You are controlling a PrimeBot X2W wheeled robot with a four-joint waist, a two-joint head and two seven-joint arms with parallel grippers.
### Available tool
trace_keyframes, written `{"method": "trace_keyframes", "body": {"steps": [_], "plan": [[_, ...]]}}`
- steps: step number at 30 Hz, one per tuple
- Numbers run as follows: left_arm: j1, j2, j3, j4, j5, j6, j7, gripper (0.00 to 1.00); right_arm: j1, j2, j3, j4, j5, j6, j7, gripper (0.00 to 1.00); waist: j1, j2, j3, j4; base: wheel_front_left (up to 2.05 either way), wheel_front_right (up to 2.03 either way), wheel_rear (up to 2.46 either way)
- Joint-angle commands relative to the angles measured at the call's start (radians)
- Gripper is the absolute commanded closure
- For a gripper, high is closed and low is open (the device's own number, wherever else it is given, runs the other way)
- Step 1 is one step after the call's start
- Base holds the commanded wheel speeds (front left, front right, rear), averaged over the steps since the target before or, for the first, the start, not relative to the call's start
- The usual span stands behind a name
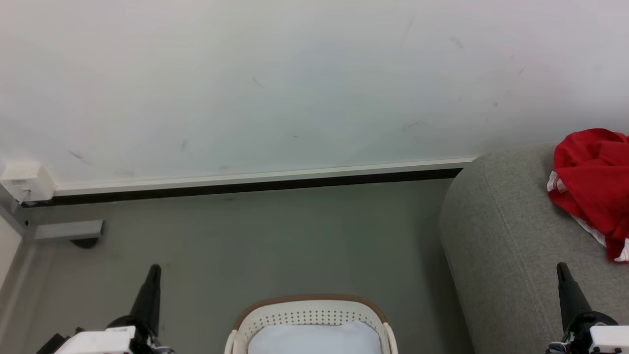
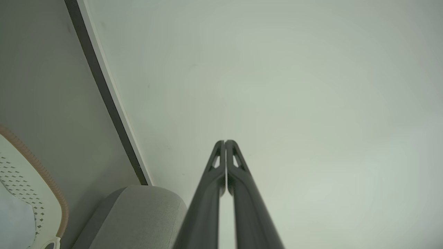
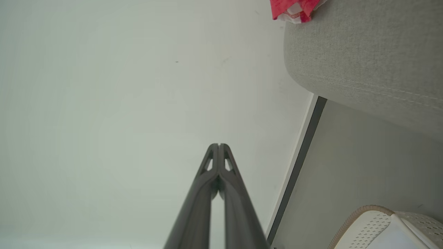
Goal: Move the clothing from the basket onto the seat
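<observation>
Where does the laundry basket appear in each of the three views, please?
Head view: the basket sits at the bottom centre, cut by the lower edge.
Left wrist view: the basket is in the lower left corner.
Right wrist view: the basket is in the lower right corner.
Shared landmark: the dark skirting strip at the wall's foot runs through all three.

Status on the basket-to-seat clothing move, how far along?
Done: red clothing lies on the grey seat. In hand: nothing; left gripper and right gripper are shut, empty. Left: the visible part of the basket holds white lining, no red; its near end is cut off, so likely finished.
</observation>
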Motion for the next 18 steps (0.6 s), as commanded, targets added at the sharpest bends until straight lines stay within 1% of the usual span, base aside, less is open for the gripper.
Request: {"method": "trace_keyframes", "body": {"steps": [1,3,18], "plan": [[-0.012,0.008,0.004,-0.004,-0.02,-0.006,0.008,1.0,-0.014,-0.008,-0.006,-0.008,0.028,-0.002,0.006,1.0,0.0,0.0,0.0,0.0,0.0,0.0,0.0],[-0.014,0.008,0.005,-0.004,-0.037,-0.007,0.011,1.0,-0.015,-0.008,-0.006,-0.009,0.039,-0.002,0.01,1.0,0.0,0.0,0.001,0.001,0.0,0.0,0.0],[-0.013,0.008,0.005,-0.004,-0.033,-0.006,0.01,1.0,-0.014,-0.008,-0.006,-0.008,0.034,-0.002,0.009,1.0,0.0,0.0,0.001,0.001,0.0,0.0,0.0]]}}
